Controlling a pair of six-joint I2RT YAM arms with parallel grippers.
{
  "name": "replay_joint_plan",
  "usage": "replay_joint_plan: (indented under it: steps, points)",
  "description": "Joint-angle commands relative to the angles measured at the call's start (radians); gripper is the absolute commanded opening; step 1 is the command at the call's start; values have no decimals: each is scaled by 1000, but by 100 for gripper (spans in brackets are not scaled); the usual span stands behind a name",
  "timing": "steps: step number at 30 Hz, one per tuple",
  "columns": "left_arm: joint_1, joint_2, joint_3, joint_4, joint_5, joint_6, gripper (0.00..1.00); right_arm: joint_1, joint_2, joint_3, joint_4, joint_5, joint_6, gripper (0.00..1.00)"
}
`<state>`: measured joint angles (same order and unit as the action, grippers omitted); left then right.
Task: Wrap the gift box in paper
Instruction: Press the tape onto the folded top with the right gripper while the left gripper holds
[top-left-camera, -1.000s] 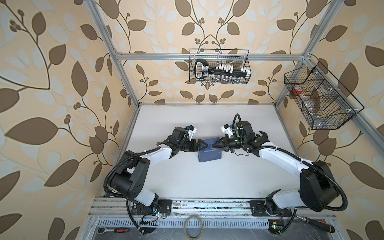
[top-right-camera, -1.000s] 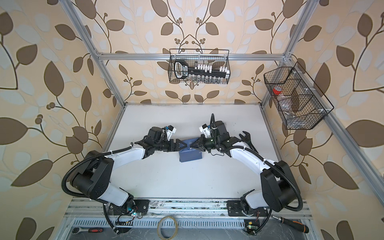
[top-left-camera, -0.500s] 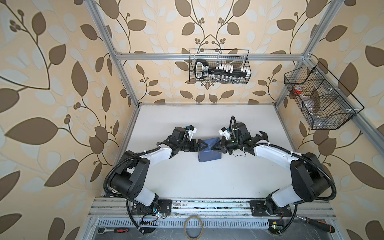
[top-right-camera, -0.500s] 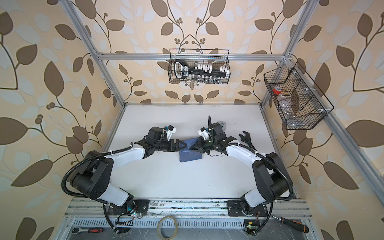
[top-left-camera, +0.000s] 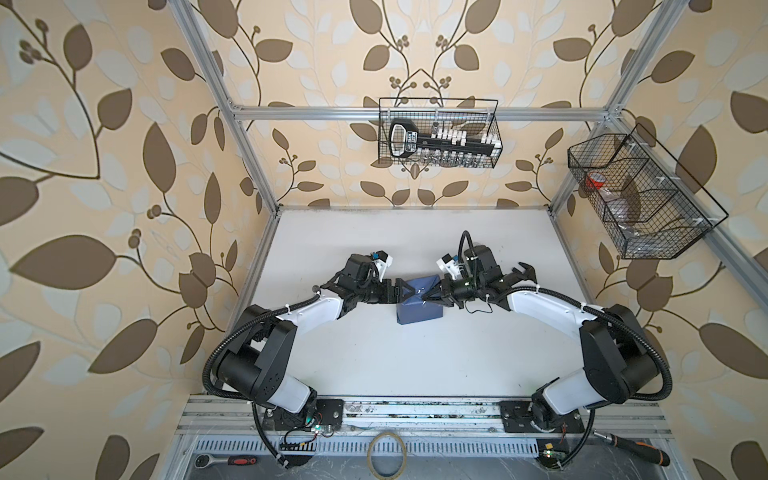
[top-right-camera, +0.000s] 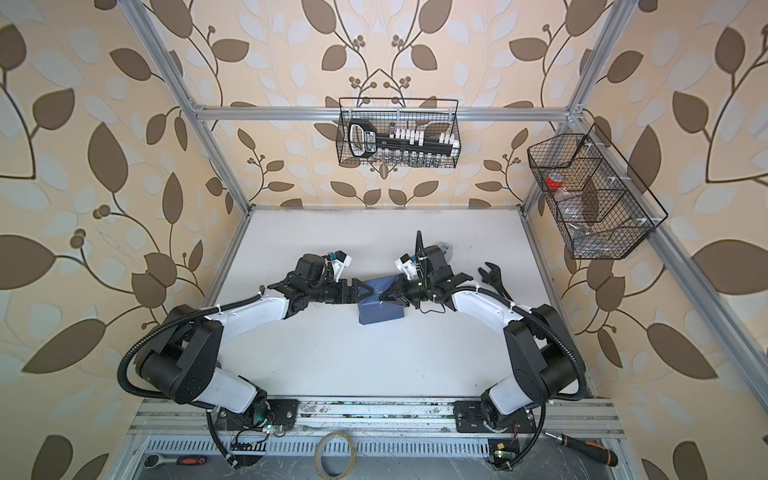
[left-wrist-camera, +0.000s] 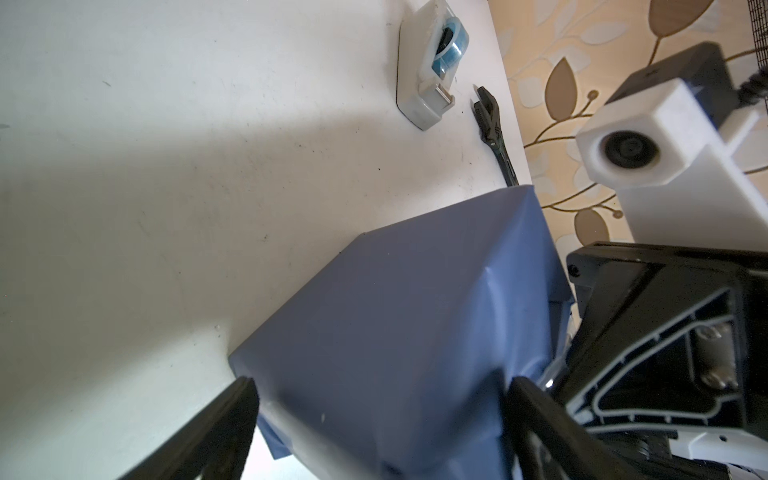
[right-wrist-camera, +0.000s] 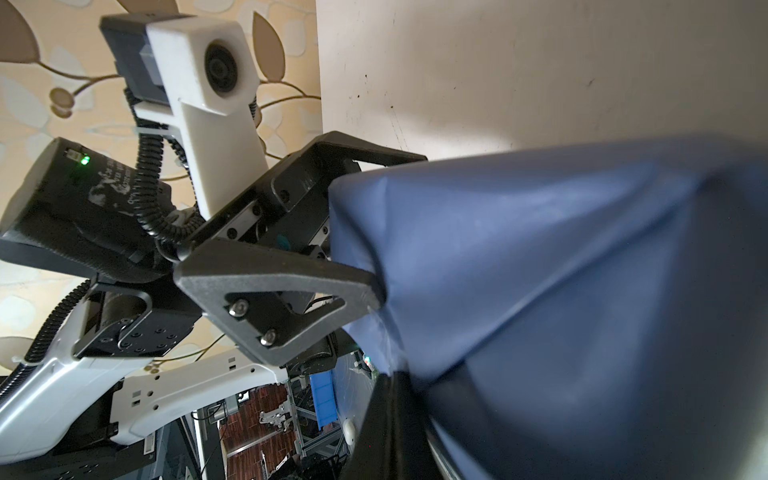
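- Out in the middle of the table, the paper sits folded all round into a blue parcel. The gift box must be inside, but I see none of it.
- Since a second ago, the right gripper has come down a little over the top of the parcel. Its elbow has swung in too.
- Its jaws are squeezed tight together, with the tip down on the paper on top of the parcel. I cannot tell if a thin bit of paper or tape is pinched there.
- The left gripper has hardly moved. It stays at the left end of the parcel with its jaws spread wide.
- From its wrist camera, the fingers stand one on each side of that end. I cannot tell if they press on it.
- The parcel itself has not shifted on the table.
- I think this means the wrap is nearly done. The right tip looks to be rubbing a flap flat, and the left jaws stop the parcel from sliding away.
- The tape dispenser waits far off on the right, beside a black wrench. I think a flap may need tape from it, or it may pop open.
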<state>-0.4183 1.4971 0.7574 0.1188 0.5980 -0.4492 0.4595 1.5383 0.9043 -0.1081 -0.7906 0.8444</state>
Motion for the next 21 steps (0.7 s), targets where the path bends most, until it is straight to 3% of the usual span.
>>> replay_joint_plan:
  steps: [1, 9, 21]
  points:
    - [4, -37, 16, -84, -46, 9, 95, -5, 40, -47, -91, 72, -25, 0]
    - [3, -78, 25, -17, 5, -27, 98, -4, 46, -46, -99, 76, -31, 0]
    - [-43, 5, 83, 11, 56, -20, 99, -5, 50, -46, -99, 76, -35, 0]
